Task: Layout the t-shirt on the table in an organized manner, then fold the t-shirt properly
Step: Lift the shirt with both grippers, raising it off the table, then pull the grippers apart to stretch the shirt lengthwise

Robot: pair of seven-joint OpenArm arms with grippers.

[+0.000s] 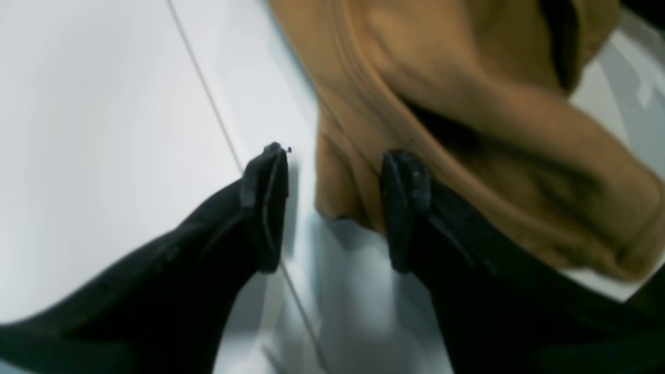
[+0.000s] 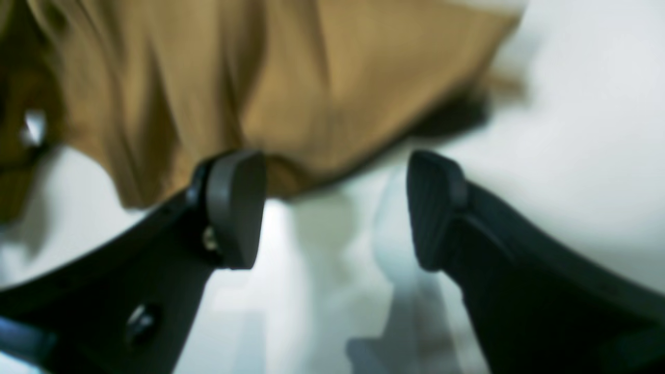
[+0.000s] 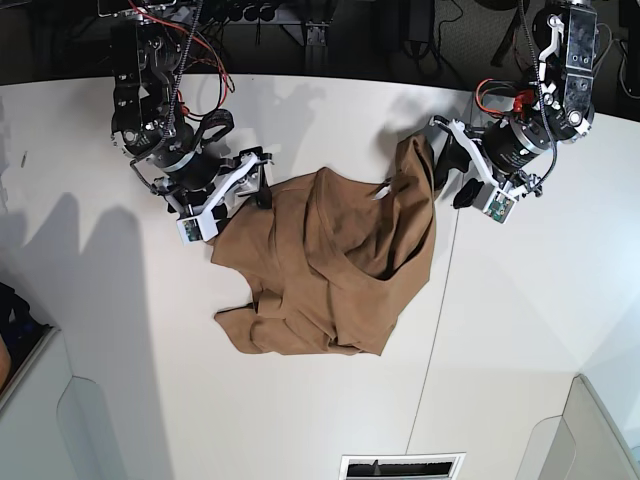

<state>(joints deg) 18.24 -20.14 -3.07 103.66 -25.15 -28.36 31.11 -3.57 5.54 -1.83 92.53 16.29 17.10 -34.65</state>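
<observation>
Overhead base view: the tan-brown t-shirt (image 3: 330,265) lies crumpled near the middle of the white table (image 3: 120,400), bunched into overlapping folds, with one peak of cloth drawn up toward 1 o'clock and a lower corner trailing toward 8 o'clock. The right gripper (image 3: 262,178) sits at the shirt's 10 o'clock edge, and the left gripper (image 3: 452,172) at its 1 o'clock edge, just beside the raised peak. Left wrist view: the left gripper (image 1: 335,208) stands with its fingers apart, a hemmed fold of the t-shirt (image 1: 467,119) hanging between and behind them; one finger (image 1: 405,202) overlaps the cloth (whether it touches is unclear through the blur), the other stands over bare table (image 1: 104,156) next to a thin dark seam (image 1: 208,98). Right wrist view: the right gripper (image 2: 335,208) is likewise spread wide, holding nothing, with the edge of the t-shirt (image 2: 291,88) just beyond the fingertips and white table (image 2: 582,156) beneath. Open tabletop surrounds the garment on all sides, widest toward 6 and 9 o'clock; a long panel seam (image 3: 437,330) runs past the shirt's 3 o'clock edge.
</observation>
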